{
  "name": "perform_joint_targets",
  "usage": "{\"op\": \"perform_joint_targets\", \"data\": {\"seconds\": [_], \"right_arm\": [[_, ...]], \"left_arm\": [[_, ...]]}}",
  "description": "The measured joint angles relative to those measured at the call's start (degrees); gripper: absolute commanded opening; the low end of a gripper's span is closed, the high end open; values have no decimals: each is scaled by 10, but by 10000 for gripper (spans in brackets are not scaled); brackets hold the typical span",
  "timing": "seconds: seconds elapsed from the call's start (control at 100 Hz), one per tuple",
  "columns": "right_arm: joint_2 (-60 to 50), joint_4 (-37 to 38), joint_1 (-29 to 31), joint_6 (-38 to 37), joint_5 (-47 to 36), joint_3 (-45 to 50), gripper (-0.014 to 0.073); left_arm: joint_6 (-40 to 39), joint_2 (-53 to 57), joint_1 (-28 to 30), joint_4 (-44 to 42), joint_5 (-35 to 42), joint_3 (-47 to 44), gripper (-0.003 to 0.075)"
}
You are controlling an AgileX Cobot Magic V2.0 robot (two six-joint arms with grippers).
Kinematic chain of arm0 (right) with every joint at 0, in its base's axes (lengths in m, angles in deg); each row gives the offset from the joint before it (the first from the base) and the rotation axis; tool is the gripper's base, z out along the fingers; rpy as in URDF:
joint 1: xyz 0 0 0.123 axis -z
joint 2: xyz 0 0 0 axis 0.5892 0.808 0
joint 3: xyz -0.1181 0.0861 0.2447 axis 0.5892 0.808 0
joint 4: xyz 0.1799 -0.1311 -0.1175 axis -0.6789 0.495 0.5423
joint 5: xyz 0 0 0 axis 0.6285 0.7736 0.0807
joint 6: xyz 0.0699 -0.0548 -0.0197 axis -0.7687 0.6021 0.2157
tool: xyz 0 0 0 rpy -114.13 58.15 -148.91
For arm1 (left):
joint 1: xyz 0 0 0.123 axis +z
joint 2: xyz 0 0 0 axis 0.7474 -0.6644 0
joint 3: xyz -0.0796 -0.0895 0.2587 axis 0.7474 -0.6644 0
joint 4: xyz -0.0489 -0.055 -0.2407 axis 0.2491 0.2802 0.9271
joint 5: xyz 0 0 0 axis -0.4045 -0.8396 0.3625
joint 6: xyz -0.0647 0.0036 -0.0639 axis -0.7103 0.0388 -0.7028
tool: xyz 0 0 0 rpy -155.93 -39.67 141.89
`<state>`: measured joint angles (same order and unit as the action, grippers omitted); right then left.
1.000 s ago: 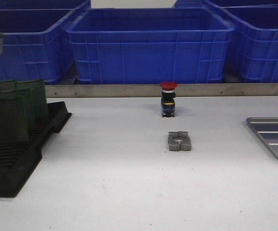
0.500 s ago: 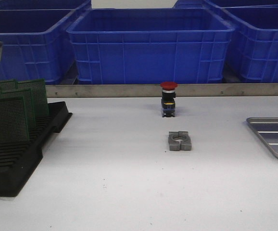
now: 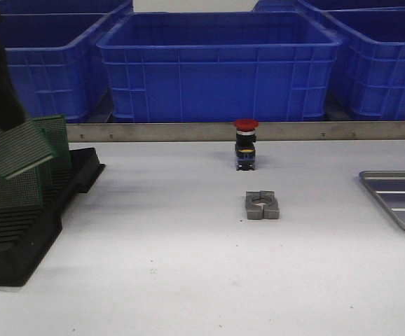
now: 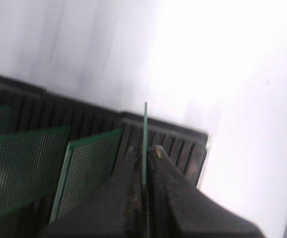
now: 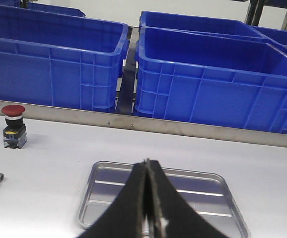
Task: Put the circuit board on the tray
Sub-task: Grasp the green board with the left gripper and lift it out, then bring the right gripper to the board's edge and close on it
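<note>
A: Because the thin green perforated circuit board (image 4: 145,144) was seen edge-on between the black fingers (image 4: 132,171) of the left gripper (image 4: 144,166), the jaws were logged as closed tight on it, pinched at one edge so the flat faces were left free.

B: Noted. In the front view, was the board clear of the black slotted plastic rack (image 3: 27,217)?

A: It was tagged as lifted and tilted, held up at the far left (image 3: 13,147) under the dark arm, above the rack and in front of the other green boards (image 3: 52,140) standing upright in their slots. Whether its lower corner was fully clear of the slots could not be told.

B: Destination?

A: The flat silver-grey ridged metal tray (image 3: 399,199) was marked at the far right table edge, well apart from the rack, nothing on the part shown. In the right wrist view the same tray (image 5: 104,171) lay just below the right gripper (image 5: 148,198), whose black fingers were pressed together with nothing between them.

B: So the right arm was parked over the tray, judged as waiting, maybe for a handover.

A: That was judged likely, not seen. A red-capped black push-button switch (image 3: 245,143) and a grey metal split clamp block (image 3: 262,206) were noted mid-table, between rack and tray; a carry path above them was judged necessary.

B: The big blue plastic bins (image 3: 220,66) at the back were logged as background.
</note>
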<state>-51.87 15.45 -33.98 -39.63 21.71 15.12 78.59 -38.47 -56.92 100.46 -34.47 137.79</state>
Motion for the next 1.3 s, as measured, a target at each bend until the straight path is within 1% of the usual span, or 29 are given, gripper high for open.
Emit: {"op": "perform_joint_targets", "data": {"seconds": [0.22,0.39,0.56,0.91,0.98,1.05,1.17,1.3], "right_arm": [[0,0,0,0,0,0,-60],[0,0,0,0,0,0,-60],[0,0,0,0,0,0,-60],[0,0,0,0,1,0,-58],[0,0,0,0,25,-6,-58],[0,0,0,0,70,-28,-58],[4,0,0,0,173,-93,-58],[59,-1,0,0,293,-170,-58]], "left_arm": [[-1,0,-60,131,0,0,-20],[-1,-8,-114,205,0,0,-20],[-1,-9,-151,224,0,0,-20],[-1,-9,-154,226,0,0,-20],[-1,-9,-155,226,0,0,-20],[-1,-9,-155,226,0,0,-20],[-1,-9,-155,226,0,0,-20],[-1,-9,-155,226,0,0,-20]]}}
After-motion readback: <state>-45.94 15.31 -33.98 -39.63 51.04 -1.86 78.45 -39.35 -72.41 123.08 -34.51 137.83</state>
